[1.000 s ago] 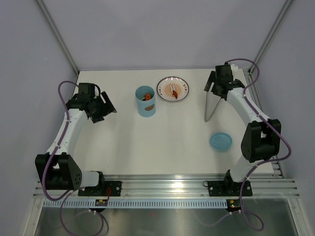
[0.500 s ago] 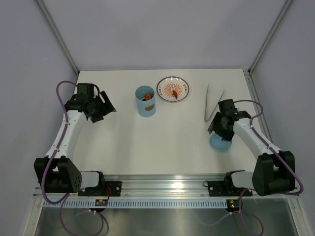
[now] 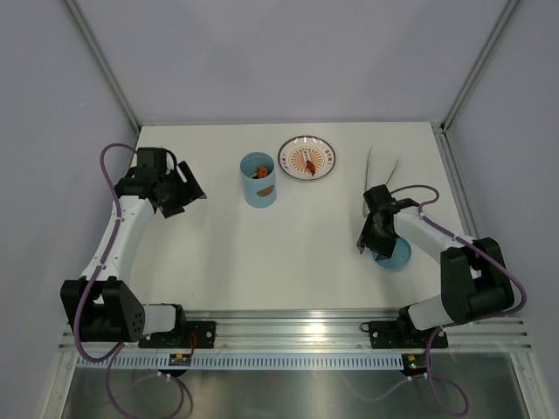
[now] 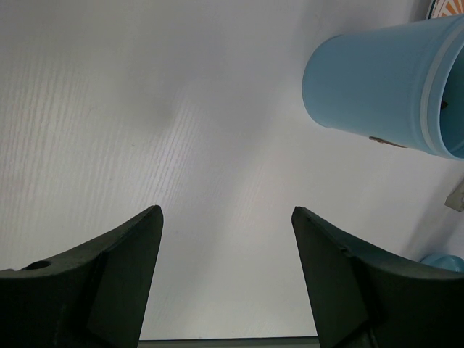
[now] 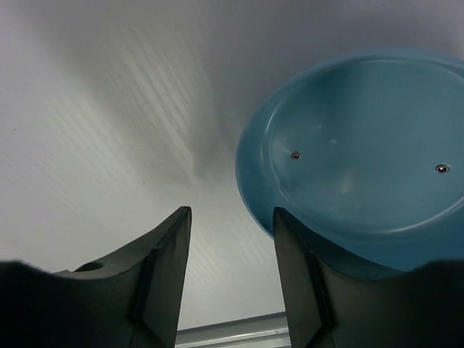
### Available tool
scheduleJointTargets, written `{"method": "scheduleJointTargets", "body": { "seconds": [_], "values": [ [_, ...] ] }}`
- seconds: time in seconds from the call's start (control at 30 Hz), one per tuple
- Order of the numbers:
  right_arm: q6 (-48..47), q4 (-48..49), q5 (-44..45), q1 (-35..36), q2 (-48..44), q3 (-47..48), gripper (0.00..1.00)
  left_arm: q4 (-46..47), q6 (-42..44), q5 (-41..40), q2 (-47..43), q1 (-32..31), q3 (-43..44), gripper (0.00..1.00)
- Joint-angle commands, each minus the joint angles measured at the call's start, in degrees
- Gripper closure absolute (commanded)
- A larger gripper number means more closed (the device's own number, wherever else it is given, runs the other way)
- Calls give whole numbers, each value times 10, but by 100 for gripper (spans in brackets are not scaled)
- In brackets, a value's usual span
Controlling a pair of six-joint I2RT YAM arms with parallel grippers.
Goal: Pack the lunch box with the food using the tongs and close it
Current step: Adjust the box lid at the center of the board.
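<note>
The light-blue lunch box [image 3: 259,182] stands upright at the back middle of the table, with orange food [image 3: 260,172] showing inside it. One red-orange food piece [image 3: 309,162] lies on the red-rimmed plate [image 3: 306,158]. The silver tongs [image 3: 377,180] lie flat on the table at the back right, touched by nothing. My right gripper [image 3: 367,243] hangs low at the left edge of the round blue lid [image 3: 397,254]. Its jaws are apart with the lid's left rim between them [image 5: 232,214], and the right finger is over the lid. My left gripper [image 3: 190,194] is open and empty, left of the lunch box [image 4: 384,87].
The right arm's links stretch over the table's right side above the lid. Metal frame posts rise at both back corners, and an aluminium rail runs along the near edge by the arm bases.
The right arm has swung from the top of the tongs at the back right down to the lid, its jaws narrowing. The tongs stay on the table. The left arm is still.
</note>
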Motion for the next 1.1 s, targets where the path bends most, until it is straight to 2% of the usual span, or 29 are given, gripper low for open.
{"method": "scheduleJointTargets", "body": {
  "seconds": [0.0,0.13,0.17,0.27,0.3,0.4,0.47,0.57,0.77,0.83,1.0,1.07],
  "values": [
    [11,13,45,8,24,22,45,17,1,12,-1,3,3,24],
    [10,20,60,8,40,22,55,19,3,12,-1,3,0,24],
    [7,22,58,9,44,20,64,19,3,12,0,3,0,24],
    [3,29,52,10,52,21,79,21,2,14,2,3,-3,24],
    [1,28,46,11,46,22,90,21,2,14,2,3,-5,24],
    [0,35,34,32,1,28,100,22,3,14,1,3,-6,24],
    [9,58,10,55,-34,27,100,24,2,17,1,3,-9,24],
    [43,120,-95,83,-98,17,100,26,3,17,2,3,-14,24],
    [122,280,-225,120,-104,-2,100,33,20,43,-9,0,-26,24],
    [154,334,-240,121,-97,-5,100,40,33,51,-25,-12,-39,23],
    [232,394,-240,127,-58,10,100,103,55,125,-94,-100,-116,16],
    [272,418,-253,129,-42,8,100,128,51,148,-111,-151,-138,10]
  ]
}}
